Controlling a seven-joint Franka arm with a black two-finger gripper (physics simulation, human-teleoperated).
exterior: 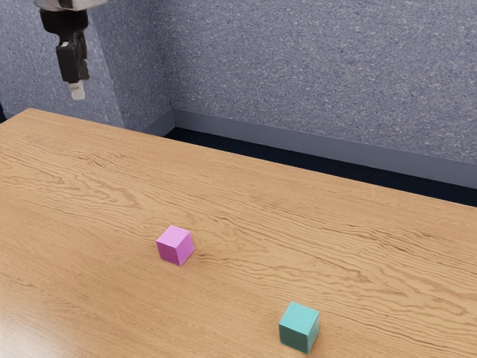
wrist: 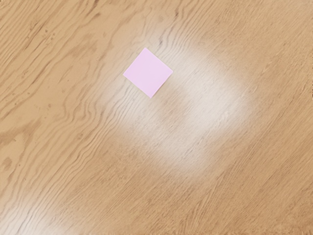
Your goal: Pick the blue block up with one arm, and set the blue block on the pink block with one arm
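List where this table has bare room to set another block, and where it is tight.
Bare wood: from the pink block to the table's far edge, and the exterior view's left. Tightest: between pink block and blue block, which stand apart.

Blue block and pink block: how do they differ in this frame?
Colour: the blue block is teal-blue, the pink block magenta. Place: the pink block sits mid-table; the blue block lies toward the exterior view's lower right. The pink block is nearer the raised gripper than the blue block. Both are small cubes resting flat on the wooden table, apart and untouched.
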